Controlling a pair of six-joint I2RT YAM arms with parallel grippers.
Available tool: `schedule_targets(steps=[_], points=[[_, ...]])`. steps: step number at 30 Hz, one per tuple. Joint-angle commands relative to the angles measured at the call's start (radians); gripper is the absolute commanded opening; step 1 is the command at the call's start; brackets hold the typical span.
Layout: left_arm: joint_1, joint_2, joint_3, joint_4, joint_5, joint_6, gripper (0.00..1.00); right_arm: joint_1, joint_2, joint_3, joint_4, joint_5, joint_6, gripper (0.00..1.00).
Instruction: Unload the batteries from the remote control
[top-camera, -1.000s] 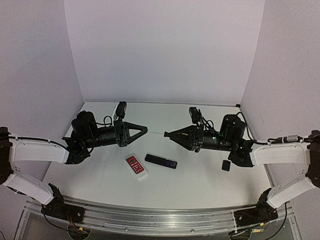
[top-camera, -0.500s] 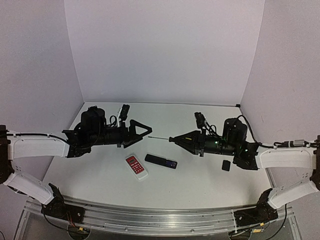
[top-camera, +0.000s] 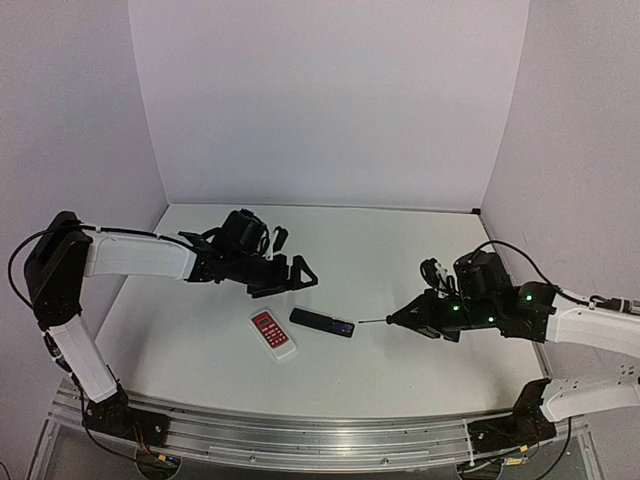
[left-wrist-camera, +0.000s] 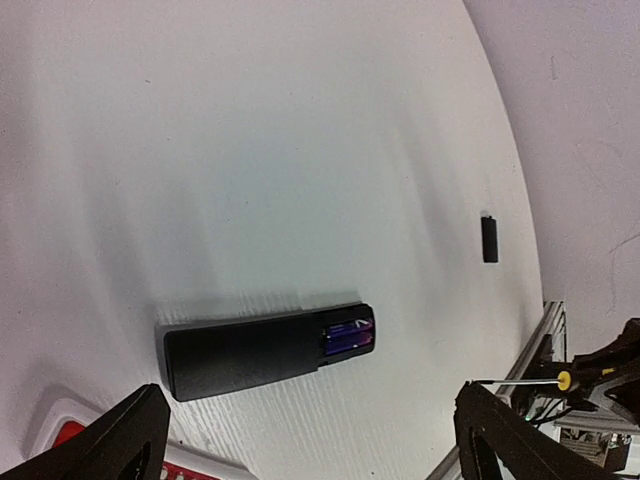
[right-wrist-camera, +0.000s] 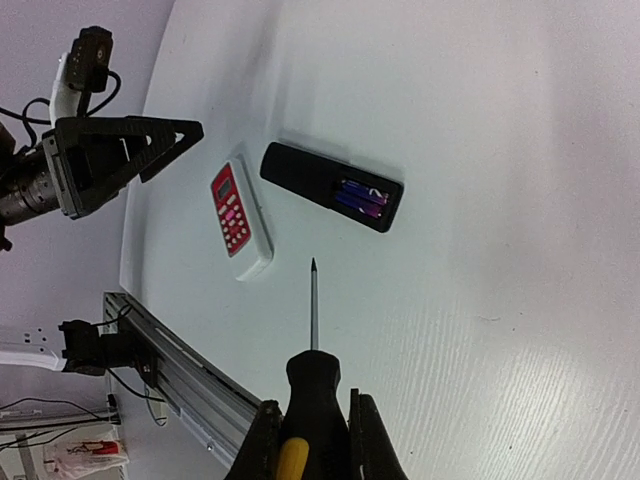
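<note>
Readying pry, by judgement: nothing out yet. Left hand (top-camera: 303, 272) jaws wide, empty, hovering behind white-red remote (top-camera: 273, 333). Black remote (top-camera: 322, 322) flat mid-counter, batteries (left-wrist-camera: 348, 335) seated in open bay at its right end. Screwdriver (right-wrist-camera: 313, 300) tip near that end, not touching, handle clamped in right hand (top-camera: 410, 318). Next likely: tip under one battery, left hand steadying remote body. White-red remote close by on the left; front edge near
</note>
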Motion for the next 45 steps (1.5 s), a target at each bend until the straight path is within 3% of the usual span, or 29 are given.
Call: schedule_targets(steps=[1,22,39,45], points=[[0.009,0.086,0.098,-0.104,0.046,0.089,1.0,0.003,0.024,0.06,-0.053,0.043,-0.027,0.0],[0.005,0.25,0.156,-0.139,0.133,0.107,0.92,0.003,0.053,0.069,-0.053,0.098,-0.065,0.0],[-0.032,0.333,0.201,-0.189,-0.086,0.088,0.76,0.003,0.08,0.08,-0.053,0.098,-0.086,0.0],[-0.045,0.326,0.183,-0.233,-0.102,0.095,0.7,0.003,0.104,0.095,-0.053,0.098,-0.086,0.0]])
